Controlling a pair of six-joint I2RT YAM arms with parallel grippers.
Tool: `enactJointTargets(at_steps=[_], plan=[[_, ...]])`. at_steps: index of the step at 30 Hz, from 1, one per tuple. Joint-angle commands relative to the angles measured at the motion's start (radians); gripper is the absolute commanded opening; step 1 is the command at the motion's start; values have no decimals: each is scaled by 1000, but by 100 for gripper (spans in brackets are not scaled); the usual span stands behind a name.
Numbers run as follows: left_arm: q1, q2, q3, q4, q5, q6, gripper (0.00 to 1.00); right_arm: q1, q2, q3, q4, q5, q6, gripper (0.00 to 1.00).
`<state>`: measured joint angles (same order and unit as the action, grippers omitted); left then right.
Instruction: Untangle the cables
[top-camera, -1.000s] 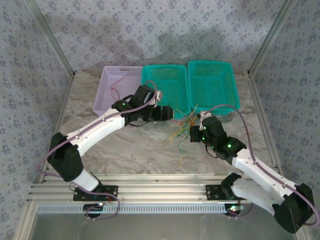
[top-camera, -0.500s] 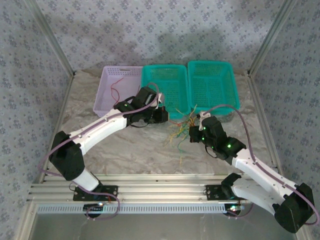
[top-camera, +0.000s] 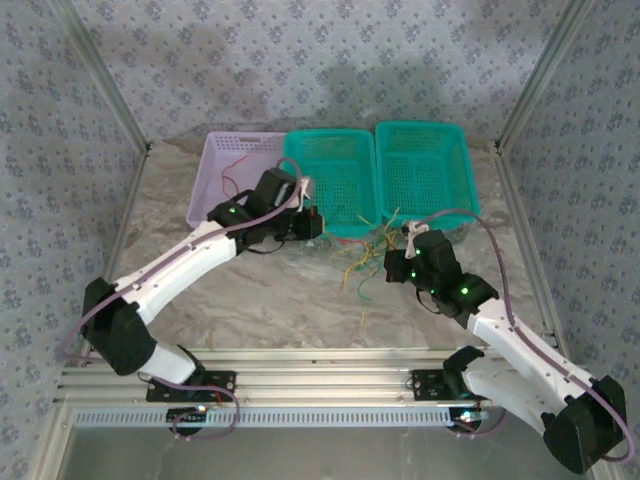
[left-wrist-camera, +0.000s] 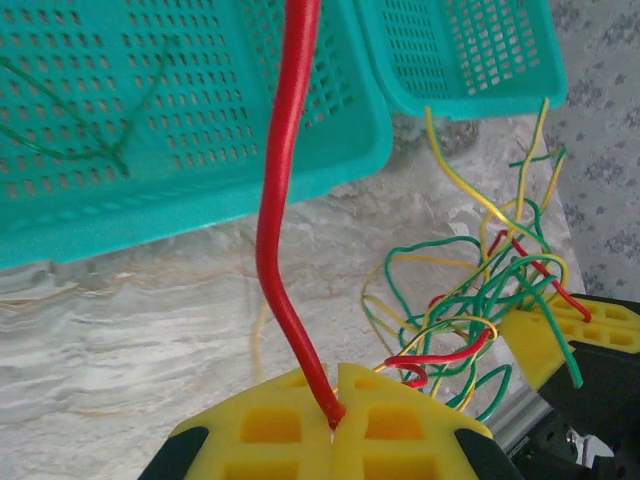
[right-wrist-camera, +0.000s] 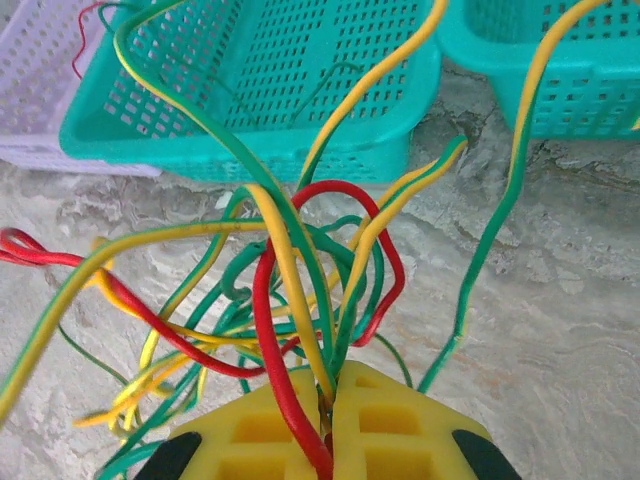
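Three baskets stand in a row along the far edge of the surface (top-camera: 260, 300): the left basket (top-camera: 212, 205), the middle basket (top-camera: 345, 180) touching it, and the right basket (top-camera: 425, 170) just beside that. A loose cable (top-camera: 232, 172) lies in the left basket, and another cable (left-wrist-camera: 90, 130) lies in the middle one. The tangle of cables (top-camera: 365, 262) lies on the surface in front of the seam between the middle and right baskets. The left gripper (top-camera: 312, 224) sits left of the tangle, just before the middle basket's near wall, with a single cable (left-wrist-camera: 285, 200) caught between its jaws. The right gripper (top-camera: 392, 268) sits at the tangle's right side, with strands of the bundle pinched in its jaws.
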<state>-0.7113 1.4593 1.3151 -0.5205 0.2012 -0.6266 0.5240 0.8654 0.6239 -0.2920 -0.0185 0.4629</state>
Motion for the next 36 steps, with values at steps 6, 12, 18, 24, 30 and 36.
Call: enactJointTargets(at_steps=[6,12,18,24,30,36], plan=[[117,-118,-6,-126,-80,85,0,-97,-14,-21,-9,-75,-3,0],[196,-216,7,-219,-105,138,0,-161,5,-33,-24,-101,24,0],[241,-283,36,-307,-115,188,0,-192,19,-44,-46,-68,46,0],[280,-329,62,-362,-134,226,0,-217,28,-56,-49,-49,55,0],[341,-375,106,-398,-173,259,0,-261,53,-68,-65,-70,69,0],[349,-382,114,-403,-199,260,0,-286,-3,-92,16,-175,52,8]])
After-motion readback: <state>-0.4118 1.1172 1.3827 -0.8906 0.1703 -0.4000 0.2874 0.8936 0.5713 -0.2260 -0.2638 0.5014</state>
